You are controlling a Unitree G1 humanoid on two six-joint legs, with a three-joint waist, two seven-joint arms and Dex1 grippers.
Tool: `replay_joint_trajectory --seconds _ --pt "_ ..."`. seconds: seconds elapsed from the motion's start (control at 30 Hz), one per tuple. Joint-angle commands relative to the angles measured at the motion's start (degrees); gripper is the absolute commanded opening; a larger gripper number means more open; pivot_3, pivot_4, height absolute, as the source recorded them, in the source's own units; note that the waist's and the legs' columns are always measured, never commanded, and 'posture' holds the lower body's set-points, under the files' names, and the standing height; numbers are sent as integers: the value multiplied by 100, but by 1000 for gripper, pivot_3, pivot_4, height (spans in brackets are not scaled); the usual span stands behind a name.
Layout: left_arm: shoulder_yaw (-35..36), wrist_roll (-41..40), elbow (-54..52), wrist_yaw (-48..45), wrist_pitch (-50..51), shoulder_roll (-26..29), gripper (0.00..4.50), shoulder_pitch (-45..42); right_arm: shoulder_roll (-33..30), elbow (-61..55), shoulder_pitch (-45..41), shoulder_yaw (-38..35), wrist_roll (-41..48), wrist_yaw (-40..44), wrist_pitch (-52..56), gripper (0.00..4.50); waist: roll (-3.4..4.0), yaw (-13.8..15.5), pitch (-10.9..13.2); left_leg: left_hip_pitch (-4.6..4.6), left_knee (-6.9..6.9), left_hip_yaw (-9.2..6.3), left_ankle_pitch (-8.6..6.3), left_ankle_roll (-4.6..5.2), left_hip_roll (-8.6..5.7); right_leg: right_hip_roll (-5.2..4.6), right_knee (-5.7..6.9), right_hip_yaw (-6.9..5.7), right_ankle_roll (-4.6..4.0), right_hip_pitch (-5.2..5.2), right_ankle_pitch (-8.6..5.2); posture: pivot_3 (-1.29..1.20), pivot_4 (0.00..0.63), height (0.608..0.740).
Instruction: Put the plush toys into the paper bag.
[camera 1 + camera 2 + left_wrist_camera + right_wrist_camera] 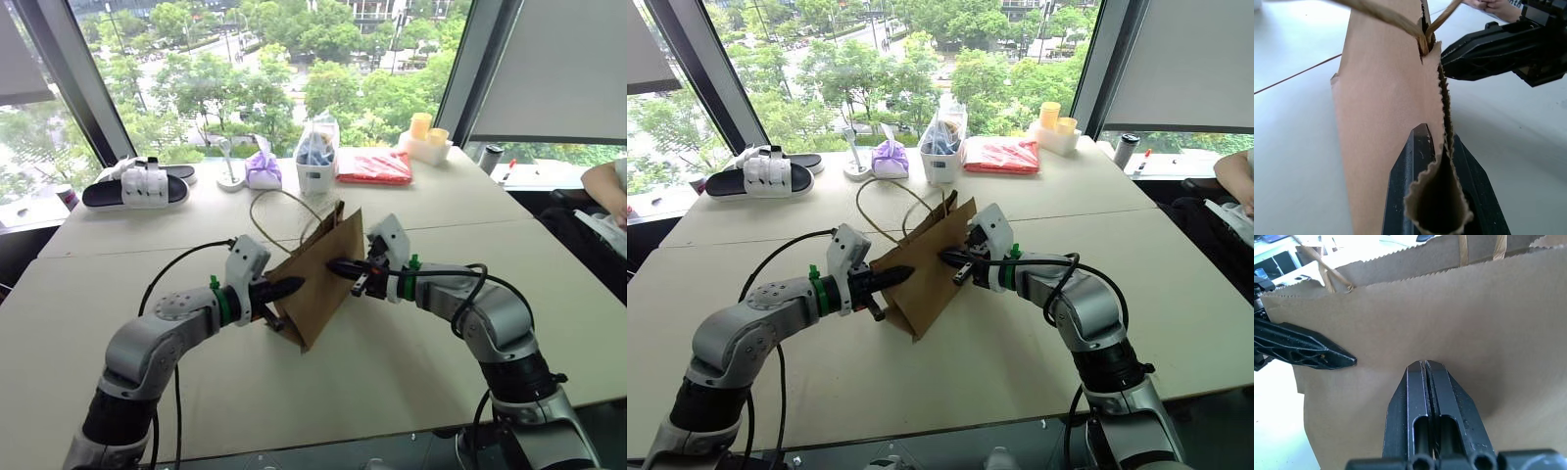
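In the head views, the paper bag (318, 269) stood flattened near the centre of the frame, held off the counter (392, 362) between two arms, its twine handles (284, 211) looping up toward the top. The left tool (294, 286) came in from the lower left and was pinched shut on the bag's near edge; the right tool (338, 265) came from the right, its fingers shut, tip pressed against the bag's brown face. No plush toys could be made out; along the top of the frame sat a purple pouch (263, 168), a red packet (374, 165), a clear tub (316, 157) and a pair of sandals (137, 186).

In the left wrist view, the bag's serrated rim (1442, 161) curled between the left tool's black fingers (1408, 181), so it gripped more than one paper layer. The right tool (1449, 56) pointed in at the upper right, beside the handle knot.

In the right wrist view, the right tool (1426, 364) was closed tight with its tip denting the paper wall; whether it held any paper was hard to say, though it looked like only a push. The left tool (1349, 361) entered from the middle left.

The risk, as I judge it: the mouth stayed closed, so any toy would have no way in. A hard pull could tear the thin rim, and the right tool's push could crease or topple the bag.
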Motion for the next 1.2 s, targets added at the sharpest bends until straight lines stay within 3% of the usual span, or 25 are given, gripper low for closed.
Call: replay_joint_trajectory --seconds 0.03,0.17,0.3,0.43,0.57,0.77,1.07,1.2 --pt "102 -19 260 -727 -496 305 55 -366 -471 -830 157 -671 431 160 332 0 0 32 0 -1 1 0 0 0 0 0 0 -1 0 1 0 0 150 740" --pt "-24 141 1216 -1700 -1155 563 55 -918 -1004 -1507 506 -1604 1216 287 886 0 -1 79 0 -7 2 4 -1 1 -3 0 -11 -8 0 6 0 0 150 740" --pt "-411 516 3194 -3371 -2284 538 55 -2070 -1639 -2266 1254 -2842 2079 376 1482 0 -1 151 1 -3 2 0 -2 3 -1 1 -18 -22 0 20 -1 0 150 740" --pt "-856 1210 5644 -4867 -3662 160 55 -3350 -1833 -2878 2032 -3591 2546 -5 1883 0 -2 151 1 -3 15 -2 -6 12 -3 0 -27 -29 0 36 -1 0 150 740" --pt "-1027 1803 7704 -5764 -4632 -332 55 -4350 -1845 -3173 2371 -4113 2882 -469 2068 0 -3 128 2 -6 36 7 -19 35 -2 -2 -30 -27 1 40 -1 0 150 740" --pt "-1068 2571 9211 -5794 -5478 -806 55 -5158 -1864 -3507 2978 -4612 3326 -1000 2095 0 -11 146 7 -12 56 5 -31 56 -2 -2 -20 -29 9 40 -5 0 150 740" --pt "-933 3263 9665 -5540 -5659 -993 55 -5394 -1912 -3677 3452 -4707 4080 -1775 1761 0 -15 145 9 -11 67 4 -32 56 -2 -3 -13 -28 12 44 -6 0 150 740" --pt "-867 3450 9669 -5513 -5691 -909 1332 -5381 -2078 -3534 3391 -4445 4181 -1954 1585 0 -17 142 10 -11 67 4 -32 56 -2 -3 -11 -28 13 44 -6 0 150 740"
